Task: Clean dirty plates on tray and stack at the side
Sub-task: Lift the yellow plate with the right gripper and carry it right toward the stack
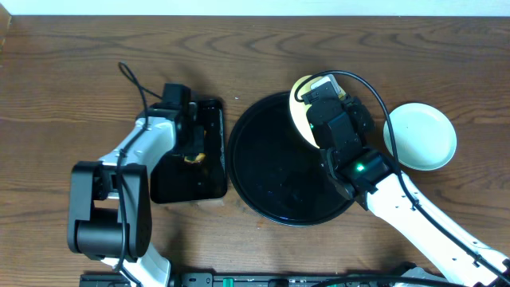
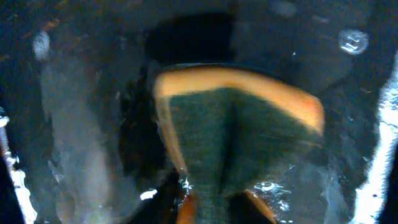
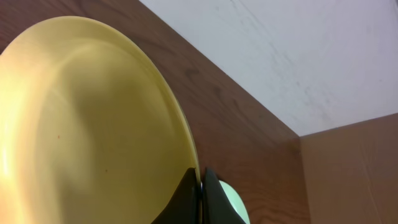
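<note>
My right gripper (image 1: 317, 102) (image 3: 200, 179) is shut on the rim of the pale yellow plate (image 1: 300, 102) (image 3: 81, 124). It holds that plate tilted on edge above the far right part of the round black tray (image 1: 259, 171). No sauce shows on the yellow face in the right wrist view. A pale mint plate (image 1: 420, 135) (image 3: 240, 209) lies flat on the table right of the tray. My left gripper (image 1: 192, 150) (image 2: 211, 202) is down in the small rectangular black tray (image 1: 171, 183). A green and yellow sponge (image 1: 194, 159) (image 2: 242, 134) sits pinched narrow between its fingers.
The wet rectangular tray lies just left of the round tray, almost touching it. The right arm's cable loops over the table between the yellow plate and the mint plate. A pale wall runs along the table's far edge.
</note>
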Motion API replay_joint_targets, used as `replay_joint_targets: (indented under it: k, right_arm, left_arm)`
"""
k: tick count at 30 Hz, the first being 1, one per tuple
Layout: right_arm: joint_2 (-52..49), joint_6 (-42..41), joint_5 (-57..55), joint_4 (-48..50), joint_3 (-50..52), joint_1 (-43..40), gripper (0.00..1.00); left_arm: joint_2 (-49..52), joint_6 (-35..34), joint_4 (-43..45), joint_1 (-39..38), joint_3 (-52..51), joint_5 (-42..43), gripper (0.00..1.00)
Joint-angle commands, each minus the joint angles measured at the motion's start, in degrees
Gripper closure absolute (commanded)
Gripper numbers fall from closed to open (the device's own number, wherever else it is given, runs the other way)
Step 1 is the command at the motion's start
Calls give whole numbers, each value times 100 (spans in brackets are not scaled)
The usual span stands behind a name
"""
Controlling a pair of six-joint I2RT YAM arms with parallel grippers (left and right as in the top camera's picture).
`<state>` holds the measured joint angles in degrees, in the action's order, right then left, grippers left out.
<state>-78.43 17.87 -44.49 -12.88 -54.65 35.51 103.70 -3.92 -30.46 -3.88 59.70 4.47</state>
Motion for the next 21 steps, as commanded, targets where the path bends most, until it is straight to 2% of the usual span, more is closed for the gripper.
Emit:
replay_joint_targets:
  k: [1,4,7,9,10,11,13,18,20,21]
  right_arm:
    - [96,66,-162,59,17,46,99]
    - [96,61,-162,70,17,48,99]
    - [96,7,-160,70,17,48,99]
    - [96,-90,-157,59,17,48,99]
    - [96,-146,-157,44,17,48,99]
    - [96,-201,-157,26,17,48,99]
    - [96,-269,-157,0,17,48,99]
    - [96,-459,-164,-24,17,-15,99]
    - [96,-717,-162,-39,17,-72,99]
    - [96,-861,-157,-59,17,-105,99]
  left_arm:
    - [175,22,-61,232,-37,-101,64]
    - [175,22,-70,258,-37,-101,60]
    - [175,20,-72,256,-37,-87,47]
    - [175,20,-70,256,-37,-33,46]
    - [175,0,-70,254,-37,-9,55]
    - [175,2,-70,251,-37,63,70]
    - [175,2,-70,251,-37,313,91]
    - [175,4,-94,251,-37,1169,92]
    - [175,2,-98,251,-37,1246,89]
    - [175,4,-94,251,-37,1244,63]
